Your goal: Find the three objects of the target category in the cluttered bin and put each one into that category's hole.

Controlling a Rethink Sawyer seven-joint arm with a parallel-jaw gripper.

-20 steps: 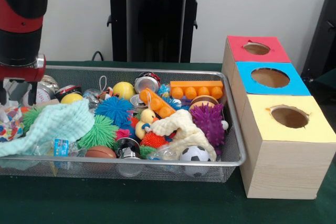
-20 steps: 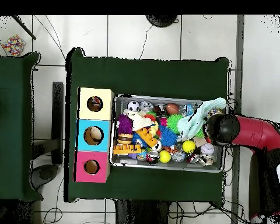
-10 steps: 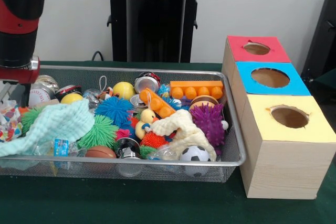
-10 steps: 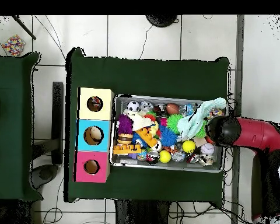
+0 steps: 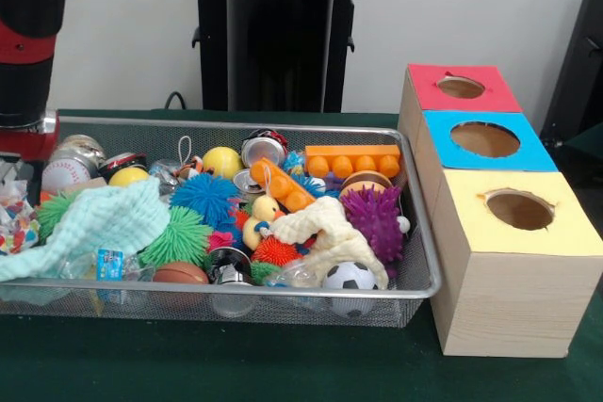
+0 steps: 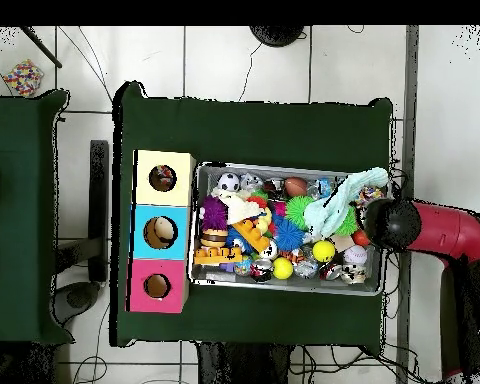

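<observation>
Front view: wire bin point(image 5: 236, 289) spread over the left and middle of the green bench point(image 5: 236, 364), crammed with toys. Beside its right end, three wooden boxes in a row along the bench's right edge: red-topped point(image 5: 424, 87) farthest back, blue-topped point(image 5: 528, 152) in the middle, yellow-topped point(image 5: 518, 270) nearest the front edge. Round ragged hole point(image 5: 519, 209) in the yellow top, dark inside, colourful things seen in it from overhead.

Red and black arm point(image 5: 24, 44) coming down at the left edge, over the bin's left end. Gripper point(image 5: 19, 152) just under the red ring, cut by the frame; cannot tell whether wide, narrow or holding anything. Right below it, a white cloth with coloured dots point(image 5: 14, 223), bunched at the bin's left end; touching or not, cannot tell.

Elsewhere in the bin: mint cloth point(image 5: 104, 223) draped over the front left rim, cream cloth point(image 5: 330, 233) lying over toys toward the right, soccer ball point(image 5: 350, 277) in the front right corner, purple spiky ball point(image 5: 374, 218) just behind it, orange block point(image 5: 353, 159) against the back wall, small yellow duck point(image 5: 264, 209) mid-bin.

Overhead view: same bin point(image 6: 284, 290) mid-bench, arm point(image 6: 389, 222) over its right end, mint cloth point(image 6: 344, 195) beside it, yellow box's hole point(image 6: 163, 178) well apart at the other end.
</observation>
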